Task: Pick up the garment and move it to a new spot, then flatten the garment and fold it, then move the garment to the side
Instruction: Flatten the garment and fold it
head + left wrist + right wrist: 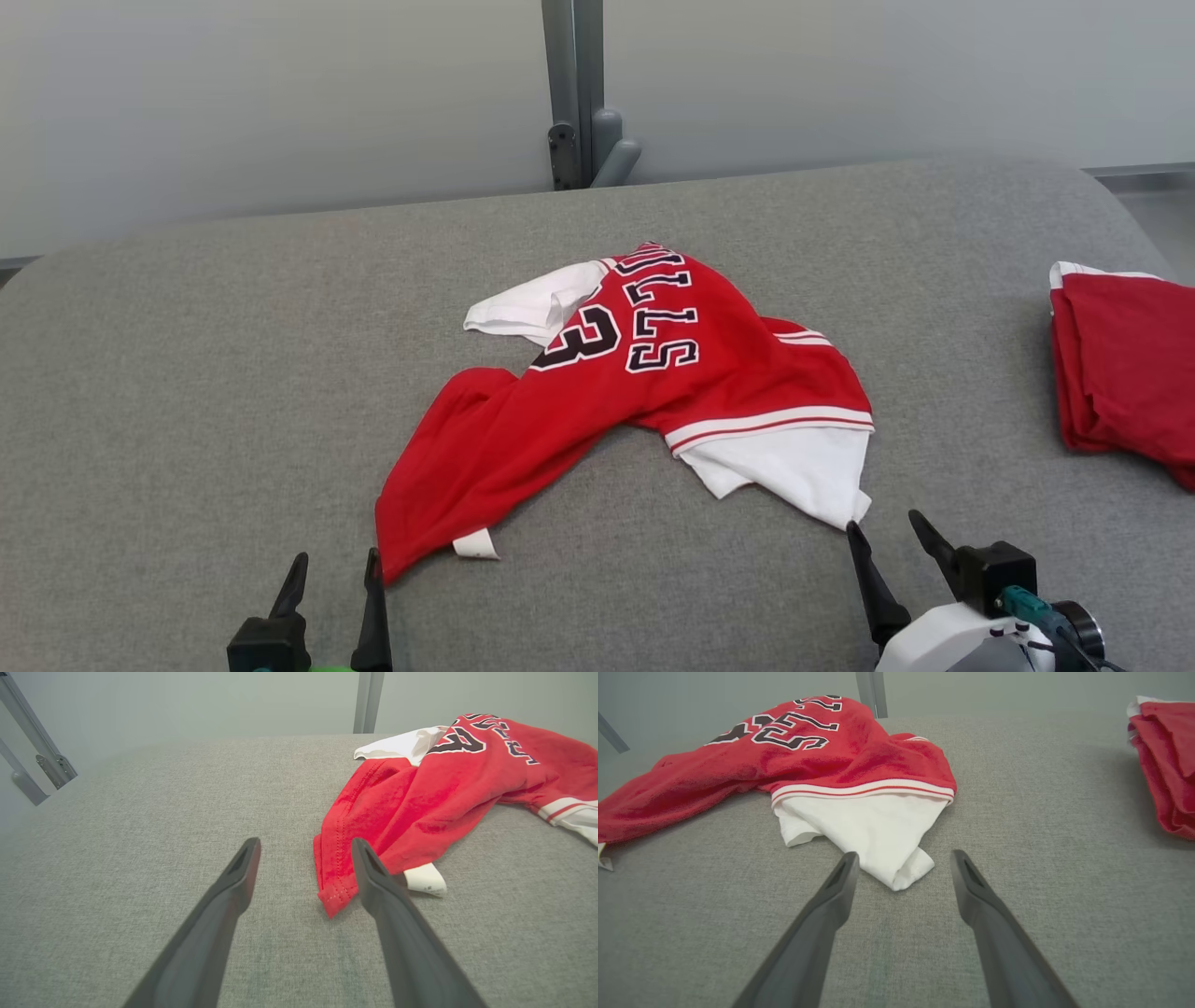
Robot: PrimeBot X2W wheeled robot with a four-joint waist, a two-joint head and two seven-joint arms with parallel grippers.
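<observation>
The garment (644,383), a red jersey, lies crumpled at the middle of the counter (187,373). Toward the counter's near edge, the left end effector (337,556) stands released beside the red hem corner, and the right end effector (883,521) stands released at the white sleeve tip. Neither holds cloth. The step appears to be flattening: each should pinch its corner cleanly and draw outward evenly, low over the counter. Count: one crumpled garment, one folded red pile (1130,373) at the counter's right edge, two end effectors.
</observation>
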